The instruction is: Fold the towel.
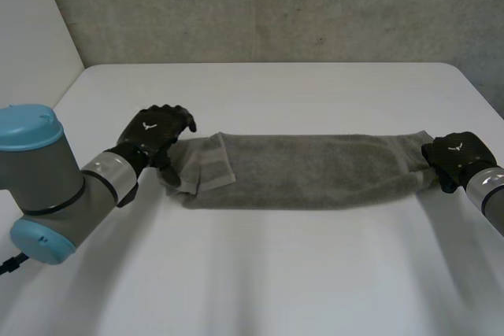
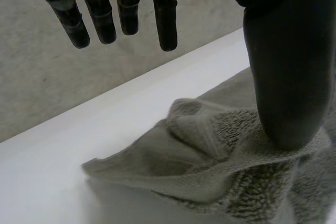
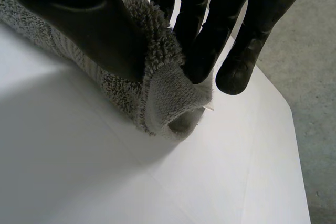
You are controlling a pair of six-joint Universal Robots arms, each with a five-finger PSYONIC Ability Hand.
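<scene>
A grey towel [image 1: 307,171] lies folded into a long strip across the white table [image 1: 268,273]. My left hand [image 1: 153,133] is at the strip's left end, where a corner is turned back. Seen from the left wrist, that hand [image 2: 283,66] is open: its thumb rests on the towel [image 2: 210,166] and its straight fingers [image 2: 100,19] hang above the table, off the cloth. My right hand [image 1: 455,155] is at the right end. There, in the right wrist view, the hand [image 3: 89,19] pinches the end of the towel [image 3: 163,93] between thumb and fingers [image 3: 210,40].
A concrete wall [image 1: 276,5] stands behind the table's far edge. Bare tabletop spreads in front of the towel and behind it. The table's right corner [image 3: 283,108] lies just beyond my right hand.
</scene>
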